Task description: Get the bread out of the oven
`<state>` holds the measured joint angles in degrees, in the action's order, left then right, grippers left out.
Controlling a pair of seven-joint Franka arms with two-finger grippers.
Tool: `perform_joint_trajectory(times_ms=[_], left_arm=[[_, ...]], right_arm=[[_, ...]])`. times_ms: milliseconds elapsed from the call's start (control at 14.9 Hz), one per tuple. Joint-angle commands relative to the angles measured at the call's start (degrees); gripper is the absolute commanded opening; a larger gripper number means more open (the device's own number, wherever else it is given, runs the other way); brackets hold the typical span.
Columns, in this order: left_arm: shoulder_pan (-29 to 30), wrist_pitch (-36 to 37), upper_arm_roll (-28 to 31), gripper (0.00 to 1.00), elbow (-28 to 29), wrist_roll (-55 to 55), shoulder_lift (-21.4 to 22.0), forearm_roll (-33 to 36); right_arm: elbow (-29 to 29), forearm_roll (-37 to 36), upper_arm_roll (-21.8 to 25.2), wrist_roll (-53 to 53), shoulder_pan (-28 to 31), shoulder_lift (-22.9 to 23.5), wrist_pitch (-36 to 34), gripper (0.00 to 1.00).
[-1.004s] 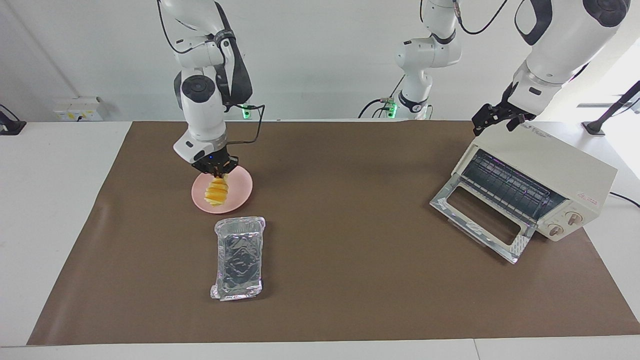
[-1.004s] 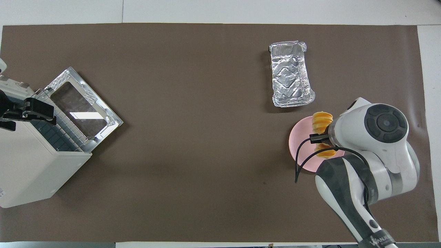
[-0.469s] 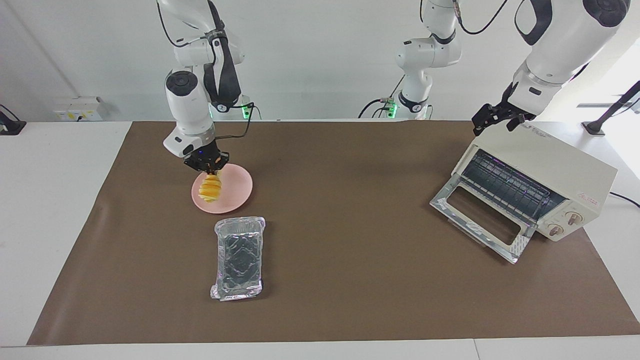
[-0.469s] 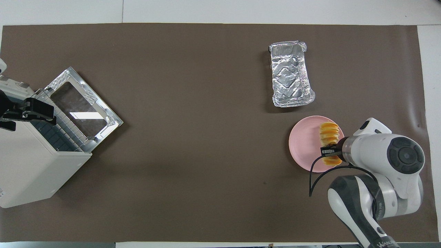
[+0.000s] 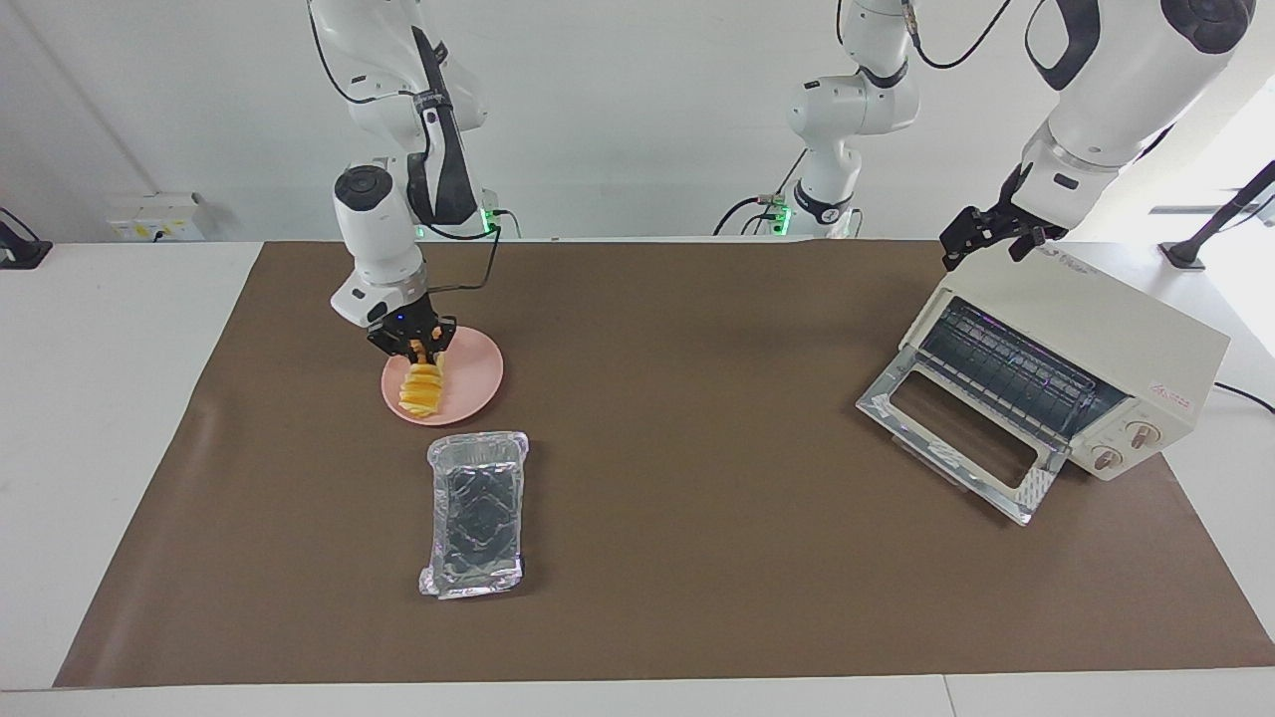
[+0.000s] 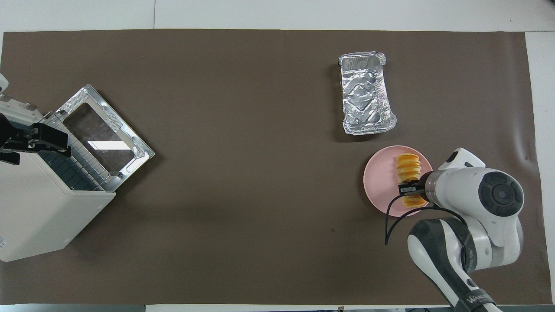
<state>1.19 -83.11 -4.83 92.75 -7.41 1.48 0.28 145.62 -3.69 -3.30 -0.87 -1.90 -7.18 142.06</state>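
While the brown-covered desk [image 5: 697, 597] is seen from overhead, the boxy cream-white toaster oven [image 5: 1106, 329] sits at 9 o'clock, at the left arm's end. Its glass door [image 5: 956, 438] hangs down open, and only the wire rack shows inside. The left gripper [image 5: 988, 239] waits at the oven's top edge with its fingers spread wide and nothing in them. The crinkled silver foil tray [image 5: 476, 513] lies at about 1 o'clock on the desk. The round pink plate [image 5: 473, 373] sits at about 4 o'clock, just beside the tray. The small golden-yellow ridged bread [image 5: 422, 388] is out of the oven and lies on the plate. The right gripper [image 5: 416, 344] is down around the bread's middle. I cannot tell whether it grips the bread or is letting go.
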Motion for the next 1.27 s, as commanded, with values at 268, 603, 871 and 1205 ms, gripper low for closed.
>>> perform_joint_trajectory(times_ms=[268, 603, 871, 1205], left_arm=[[1.0, -0.5, -0.4, 1.00, 1.7, 0.8, 1.8, -0.6], [1.0, -0.5, -0.4, 1.00, 1.7, 0.8, 1.8, -0.6], [1.0, -0.5, -0.4, 1.00, 1.7, 0.8, 1.8, -0.6], [1.0, -0.5, -0.4, 1.00, 1.7, 0.8, 1.8, -0.6]], right_arm=[[-14.0, 0.9, -0.3, 1.5, 0.1, -0.7, -19.2, 1.00], [-27.7, 1.1, 0.0, 2.7, 2.3, -0.7, -33.7, 1.00], [-38.6, 1.2, 0.0, 5.3, 3.2, -0.6, -48.4, 1.00], [-49.7, 3.8, 0.0, 5.3, 4.1, 1.9, -60.6, 1.00]])
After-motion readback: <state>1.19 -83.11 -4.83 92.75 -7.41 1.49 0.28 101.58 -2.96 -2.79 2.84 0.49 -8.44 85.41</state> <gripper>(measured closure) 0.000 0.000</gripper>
